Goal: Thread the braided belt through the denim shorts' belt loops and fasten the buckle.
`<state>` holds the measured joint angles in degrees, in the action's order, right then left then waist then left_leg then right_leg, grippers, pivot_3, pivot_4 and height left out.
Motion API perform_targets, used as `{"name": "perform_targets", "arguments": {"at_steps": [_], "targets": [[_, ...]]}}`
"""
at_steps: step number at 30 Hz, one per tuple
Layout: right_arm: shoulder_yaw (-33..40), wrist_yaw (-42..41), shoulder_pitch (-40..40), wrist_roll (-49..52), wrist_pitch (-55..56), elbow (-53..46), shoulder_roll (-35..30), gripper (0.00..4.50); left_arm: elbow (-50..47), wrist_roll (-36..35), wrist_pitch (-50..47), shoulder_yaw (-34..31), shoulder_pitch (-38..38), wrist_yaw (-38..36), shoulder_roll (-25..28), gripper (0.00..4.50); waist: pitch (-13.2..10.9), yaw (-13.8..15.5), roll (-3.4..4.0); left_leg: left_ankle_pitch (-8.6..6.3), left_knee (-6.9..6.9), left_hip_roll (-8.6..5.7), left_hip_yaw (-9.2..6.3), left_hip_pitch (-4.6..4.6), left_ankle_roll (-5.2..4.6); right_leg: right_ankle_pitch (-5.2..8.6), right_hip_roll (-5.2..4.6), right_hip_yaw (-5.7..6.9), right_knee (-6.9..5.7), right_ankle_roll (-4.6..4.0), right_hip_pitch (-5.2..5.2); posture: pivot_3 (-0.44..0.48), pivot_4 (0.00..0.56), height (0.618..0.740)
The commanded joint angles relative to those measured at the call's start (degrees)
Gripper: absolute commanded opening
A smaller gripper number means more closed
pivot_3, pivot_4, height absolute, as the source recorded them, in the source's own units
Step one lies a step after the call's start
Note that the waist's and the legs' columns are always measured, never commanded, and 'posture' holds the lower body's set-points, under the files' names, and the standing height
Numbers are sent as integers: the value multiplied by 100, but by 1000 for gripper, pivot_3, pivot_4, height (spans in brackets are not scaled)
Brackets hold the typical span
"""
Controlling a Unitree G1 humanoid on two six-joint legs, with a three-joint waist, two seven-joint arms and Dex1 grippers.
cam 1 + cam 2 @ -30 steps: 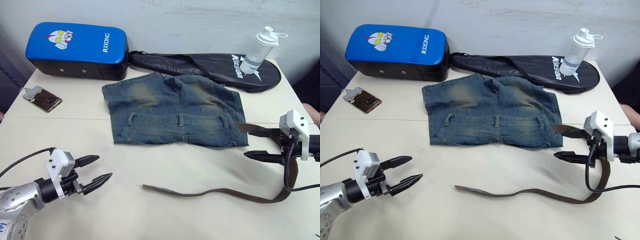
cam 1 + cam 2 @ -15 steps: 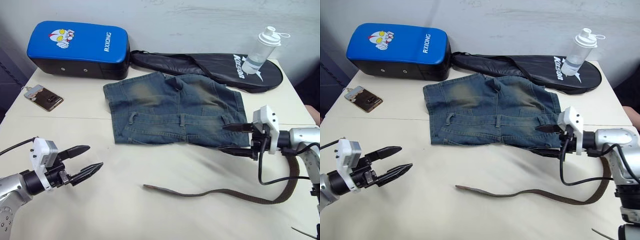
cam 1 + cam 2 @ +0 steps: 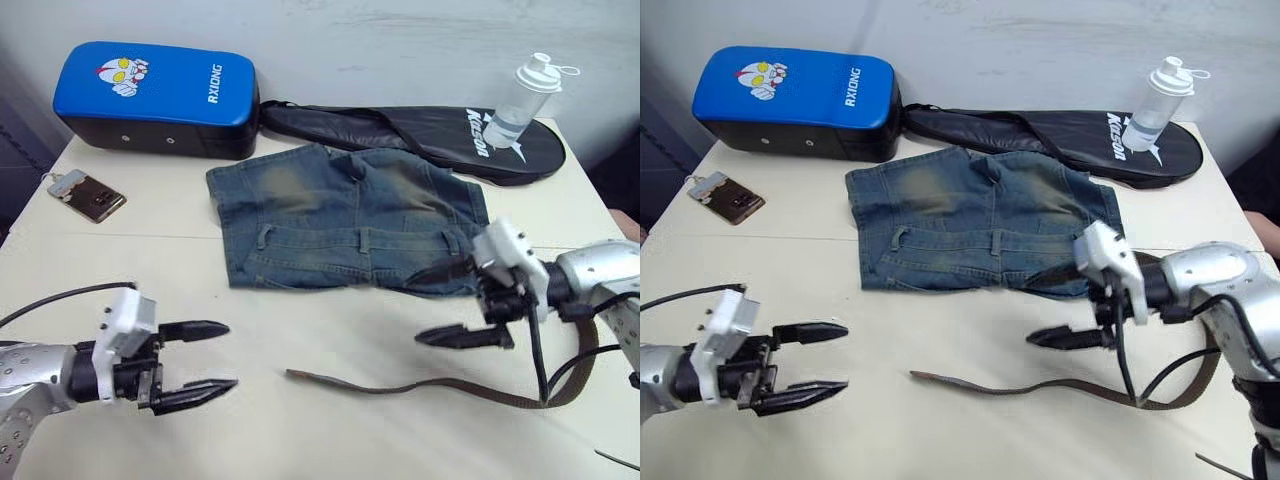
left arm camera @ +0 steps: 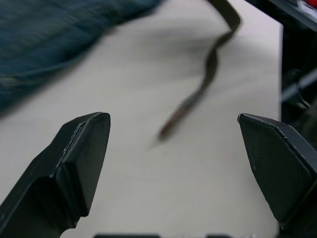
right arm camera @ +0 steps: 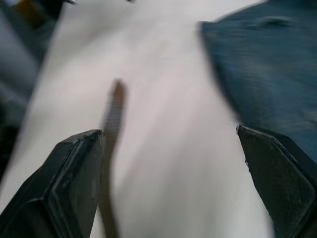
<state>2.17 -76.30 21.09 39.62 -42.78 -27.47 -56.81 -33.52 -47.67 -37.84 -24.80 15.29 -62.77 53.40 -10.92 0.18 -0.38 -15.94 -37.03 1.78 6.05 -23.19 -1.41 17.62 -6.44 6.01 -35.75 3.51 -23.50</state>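
On the table [image 3: 330, 440]: shorts [image 3: 345, 218] flat mid-table, waistband toward the robot, loops [image 3: 363, 240] spaced along it. Belt [image 3: 400, 385] lies loose on the tabletop in front of the shorts, free tip pointing left, then curves round at the far right and back up toward the shorts' right edge. Can't make out the buckle. Right gripper [image 3: 447, 303] just off the shorts' right waistband corner, fingers spread wide, holding nothing, above the belt. Left gripper [image 3: 210, 356] low at front left, fingers also apart and empty, aimed at the belt tip, well apart from it.
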Motion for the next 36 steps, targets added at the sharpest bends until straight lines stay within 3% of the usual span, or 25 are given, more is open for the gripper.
{"name": "perform_targets", "arguments": {"at_steps": [1, 4, 7, 15, 18, 22, 25, 26, 31, 36], "targets": [[-132, 268, -364, 272, -224, -1046, -122, 4474, -161, 172, 201, 558, -454, -272, 208, 4500, 0, 10, 0, -1, -2, 0, 1, 0, 1, 0, 0, -1, -1, 0, 1, 0, 150, 740], [-475, 745, -863, 171, -334, -1709, -18, 4474, -194, 249, 238, 958, -772, -295, 219, 4500, -1, -21, -1, -4, -4, -1, 2, 0, 6, -2, -1, -3, -2, 2, 1, 0, 150, 740], [-1169, 1218, -1312, -693, -26, -1911, 7, 4474, -172, 265, 224, 1137, -903, -291, 205, 4500, 0, -23, -5, 1, -2, 0, 3, 3, 1, -1, 0, -4, -6, 2, 1, 0, 150, 740], [-2666, 2356, -1141, -2467, 958, -941, 1154, 4474, -3, 436, 300, 1219, -896, -267, 222, 4500, 2, -31, -30, 16, -15, -1, 2, 7, 8, -3, 5, 0, -21, 5, 2, 0, 150, 740], [-2996, 2387, -789, -2924, 1101, -401, 1374, 3686, 126, 558, 414, 1114, -863, -172, 142, 4500, 2, -40, -31, 21, -13, -2, 2, 6, 13, -4, 5, 0, -24, 3, -1, 0, 150, 740], [-2815, 2111, -380, -2724, 1054, -52, 1519, 1732, 223, 634, 519, 959, -719, 152, -128, 4500, 3, -33, -32, 23, -12, -1, 0, 7, 10, -4, 5, 1, -22, 2, 1, 0, 150, 740], [-2254, 1765, -43, -2036, 680, 204, 1598, 235, 184, 493, 470, 848, -578, 473, -450, 4500, 3, -33, -34, 23, -10, 0, -3, 5, 8, -4, 5, 4, -22, 2, 1, 0, 150, 740], [-2117, 1683, 40, -1849, 556, 260, 1610, 69, 162, 398, 420, 807, -569, 567, -544, 4500, 3, -34, -34, 23, -11, -1, -2, 4, 7, -4, 5, 3, -22, 3, 1, 0, 150, 740], [-1222, 1191, 779, -322, -790, 550, 1598, 69, -119, -504, 39, 698, -707, 1281, -1166, 4500, 1, -33, -36, 22, -17, 1, -11, 6, -2, -7, 3, 6, -26, 7, 8, 0, 150, 740], [-838, 1106, 1279, 782, -1926, 603, 1644, 69, -149, -1405, -418, 974, -1204, 2278, -1840, 4500, 2, -25, -37, 23, -16, 1, -19, 6, -2, -7, 2, 11, -28, 7, 11, 0, 150, 740]]}}
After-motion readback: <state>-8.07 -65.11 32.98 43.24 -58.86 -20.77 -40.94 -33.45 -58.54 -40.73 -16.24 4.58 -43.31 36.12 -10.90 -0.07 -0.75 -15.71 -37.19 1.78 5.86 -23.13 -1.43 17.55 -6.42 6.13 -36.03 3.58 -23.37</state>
